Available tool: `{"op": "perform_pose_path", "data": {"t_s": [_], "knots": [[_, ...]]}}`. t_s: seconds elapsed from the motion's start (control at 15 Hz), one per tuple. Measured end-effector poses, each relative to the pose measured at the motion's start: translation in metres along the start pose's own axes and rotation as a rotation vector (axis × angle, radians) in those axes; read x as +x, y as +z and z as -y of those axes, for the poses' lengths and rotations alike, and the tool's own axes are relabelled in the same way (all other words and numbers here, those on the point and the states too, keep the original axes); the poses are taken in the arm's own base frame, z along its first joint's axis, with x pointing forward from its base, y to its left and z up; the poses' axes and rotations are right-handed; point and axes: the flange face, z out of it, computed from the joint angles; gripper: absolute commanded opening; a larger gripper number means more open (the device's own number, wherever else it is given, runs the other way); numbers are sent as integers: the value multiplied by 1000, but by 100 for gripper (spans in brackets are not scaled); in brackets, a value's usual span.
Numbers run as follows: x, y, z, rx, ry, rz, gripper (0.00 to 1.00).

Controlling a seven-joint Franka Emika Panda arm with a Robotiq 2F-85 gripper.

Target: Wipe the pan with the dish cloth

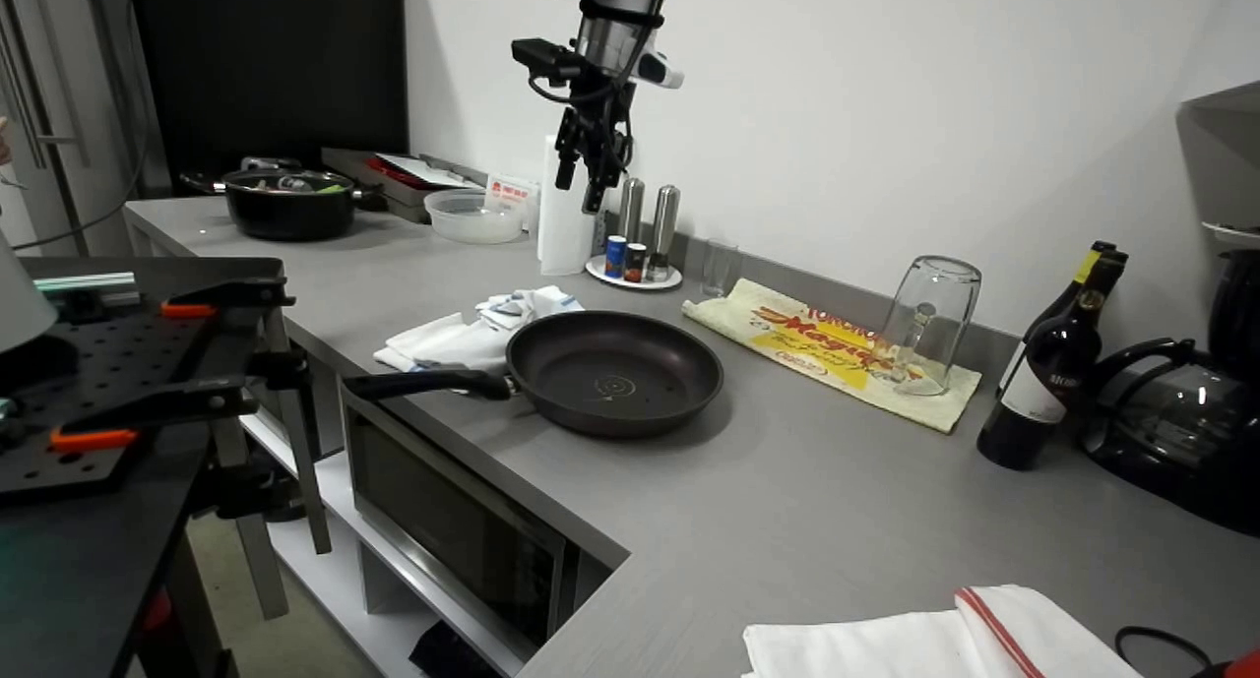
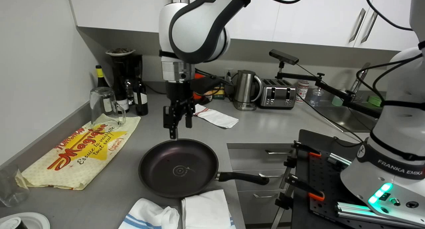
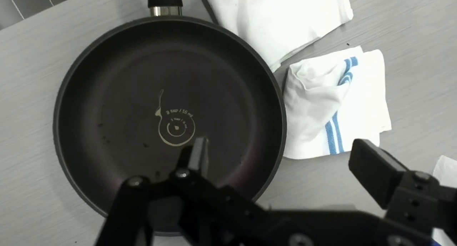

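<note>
A dark frying pan [image 1: 615, 378] rests on the grey counter and also shows in an exterior view [image 2: 179, 175] and the wrist view [image 3: 185, 74]. A crumpled white dish cloth with blue stripes [image 3: 317, 106] lies right beside the pan; it also shows in an exterior view [image 2: 149, 215]. A folded white cloth [image 3: 278, 21] lies next to it, near the pan handle; it also shows in an exterior view [image 2: 206, 209]. My gripper [image 3: 279, 142] is open and empty, above the counter and pointing down. It shows in both exterior views [image 1: 578, 192] [image 2: 181, 132].
A yellow printed towel [image 2: 83, 152] with an upturned glass mug [image 2: 103, 106] lies along the wall. Wine bottles [image 1: 1048, 363] stand beyond it. Shakers on a white plate [image 1: 635, 275] stand near the wall. A red-striped white cloth [image 1: 935, 644] lies farther along the counter.
</note>
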Motion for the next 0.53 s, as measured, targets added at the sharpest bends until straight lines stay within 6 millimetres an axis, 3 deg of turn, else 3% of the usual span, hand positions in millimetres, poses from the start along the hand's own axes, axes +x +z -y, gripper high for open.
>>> {"op": "perform_pose_path", "data": {"t_s": [0.27, 0.53], "knots": [[19, 20, 19, -9, -17, 1, 100], [27, 36, 55, -51, -73, -18, 100]]}}
